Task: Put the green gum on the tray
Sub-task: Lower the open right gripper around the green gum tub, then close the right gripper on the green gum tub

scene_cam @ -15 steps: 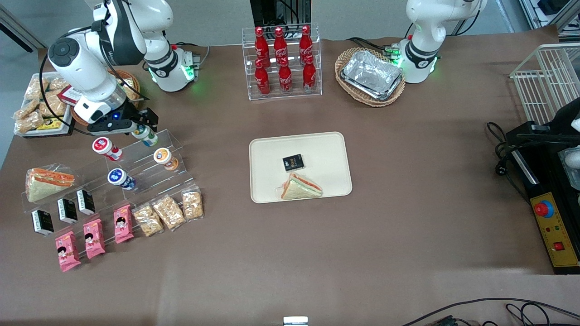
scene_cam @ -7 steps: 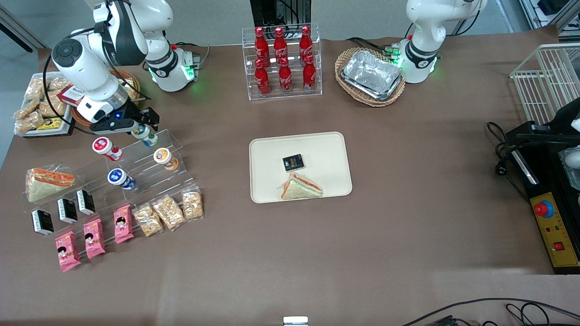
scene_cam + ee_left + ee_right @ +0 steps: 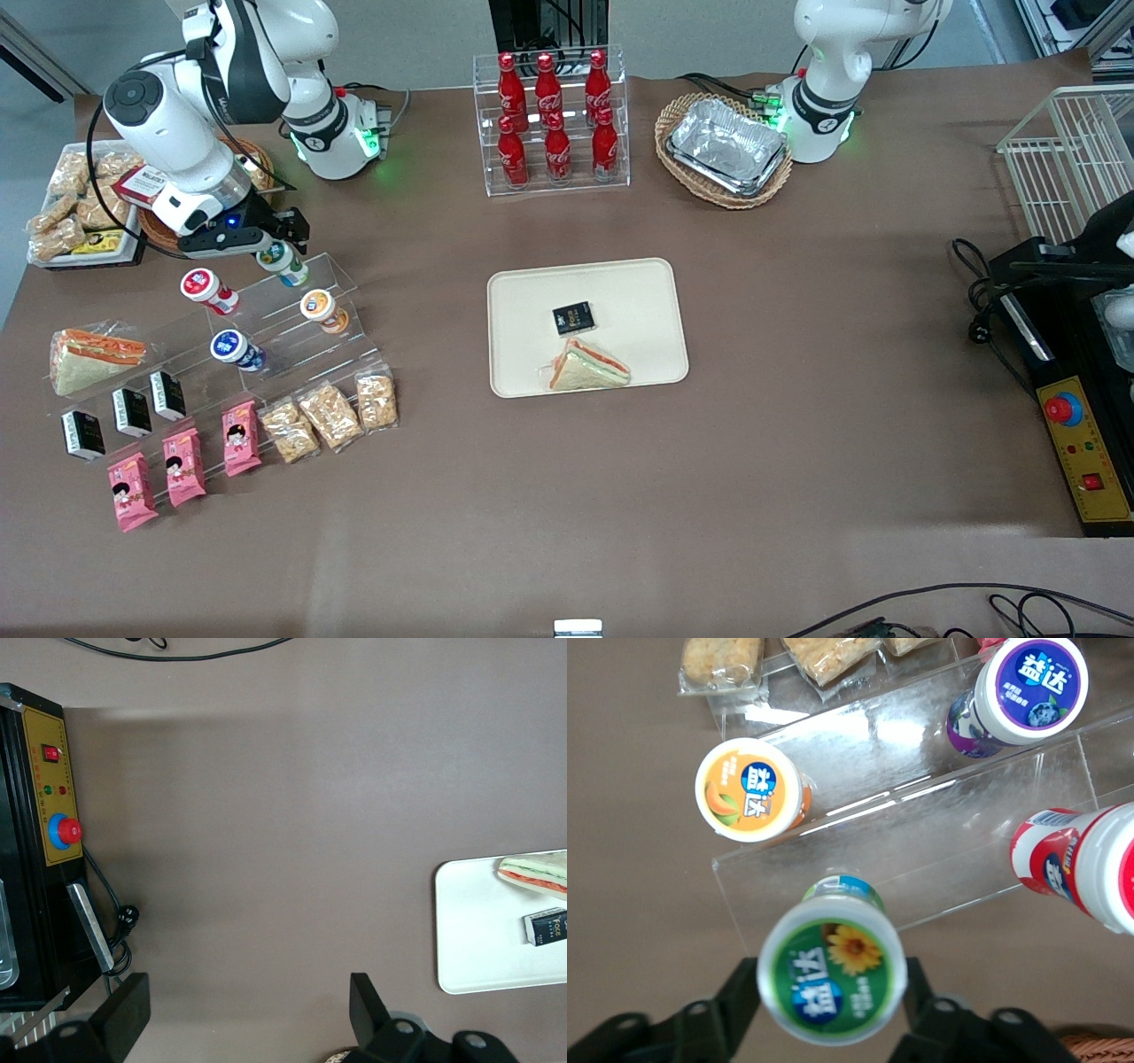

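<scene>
While the hand (image 3: 273, 237) hangs at the topmost step of the clear stepped rack (image 3: 292, 310), toward the working arm's end of the desk (image 3: 797, 443), the front view shows the green gum (image 3: 282, 263) between its fingers, lid tilted toward the camera. Just nearer the camera on the rack stand the orange-lidded bottle (image 3: 321, 309), the red-lidded bottle (image 3: 205, 289) and the blue-lidded bottle (image 3: 235, 348), each apart from the others. A round basket (image 3: 152, 232) sits close beside the arm's wrist. The tray (image 3: 532, 301) lies near the middle of the desk, well apart from the rack, with bare brown desk between them. On the tray a small black packet (image 3: 573, 318) and a wrapped sandwich (image 3: 587, 367) take the end nearer the camera; the end farther from the camera is bare.

From the left wrist view, one end of the tray (image 3: 469, 939) shows with the sandwich (image 3: 536, 873) and black packet (image 3: 546, 927) on it, and a wide stretch of bare desk (image 3: 266, 815) runs to a black control box (image 3: 44, 806).

From the right wrist view, the green gum (image 3: 831, 980) fills the gap between the two dark fingers (image 3: 740, 1001), which are closing around it: the hand is not yet clamped on it. Its base is at the rack's (image 3: 921, 842) top edge; whether it touches I cannot tell. The orange-lidded bottle (image 3: 751, 789) is nearest, with the blue-lidded bottle (image 3: 1026, 691) and the red-lidded bottle (image 3: 1090, 866) farther off
</scene>
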